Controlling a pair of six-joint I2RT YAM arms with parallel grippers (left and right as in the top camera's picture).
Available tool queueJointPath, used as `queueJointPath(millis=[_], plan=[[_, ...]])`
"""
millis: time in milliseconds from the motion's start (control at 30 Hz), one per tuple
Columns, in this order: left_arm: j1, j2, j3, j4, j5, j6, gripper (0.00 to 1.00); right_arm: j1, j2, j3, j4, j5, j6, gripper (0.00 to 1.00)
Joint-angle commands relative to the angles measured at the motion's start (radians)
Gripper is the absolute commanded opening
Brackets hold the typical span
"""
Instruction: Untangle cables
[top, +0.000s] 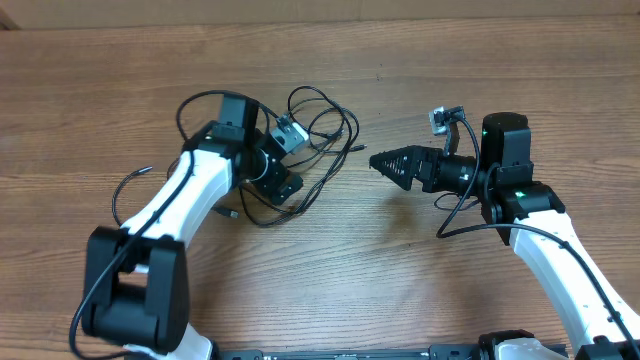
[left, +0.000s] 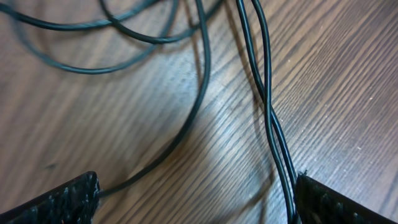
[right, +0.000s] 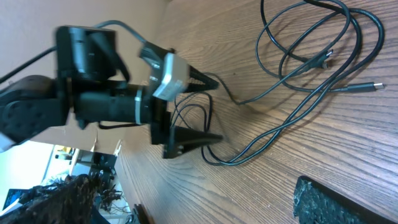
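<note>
Twice noted agape and empty: left hand (top: 295, 160) low over cables (top: 315, 150) on table (top: 400, 280), strands between fingers (left: 56, 199) ungripped; right hand (top: 385, 163) near, pointed at tangle | step, judged: lined up first grasp | next: needed closing on one strand, pulling clear

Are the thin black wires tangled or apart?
Tangled: the thin black cables loop over one another on the wooden table, and two strands twist together.

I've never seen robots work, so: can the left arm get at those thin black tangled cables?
Probably yes. The left gripper hangs open right over the thin black cables, with strands running between its fingers and nothing blocking them.
</note>
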Motion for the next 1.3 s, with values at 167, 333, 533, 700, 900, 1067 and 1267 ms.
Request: queueJointPath(millis=[167, 333, 533, 700, 900, 1067, 1267], plan=[[-0.017, 0.083, 0.011, 0.053, -0.054, 0.066, 1.0, 0.002, 0.002, 0.004, 0.005, 0.01, 0.003, 1.0], [-0.014, 0.083, 0.011, 0.127, -0.157, 0.075, 0.99, 0.002, 0.002, 0.004, 0.005, 0.01, 0.003, 1.0], [-0.012, 0.087, 0.011, 0.129, -0.158, 0.218, 1.0, 0.002, 0.002, 0.004, 0.005, 0.01, 0.004, 1.0], [-0.012, 0.105, 0.011, 0.127, -0.161, 0.233, 1.0, 0.002, 0.002, 0.004, 0.005, 0.01, 0.003, 1.0], [-0.012, 0.159, 0.011, 0.128, -0.161, 0.233, 1.0, 0.002, 0.002, 0.004, 0.005, 0.01, 0.004, 1.0], [-0.013, 0.164, 0.011, 0.136, -0.157, 0.233, 0.99, 0.002, 0.002, 0.004, 0.005, 0.01, 0.004, 1.0], [-0.012, 0.164, 0.011, 0.146, -0.157, 0.233, 0.7, 0.002, 0.002, 0.004, 0.005, 0.01, 0.004, 1.0]])
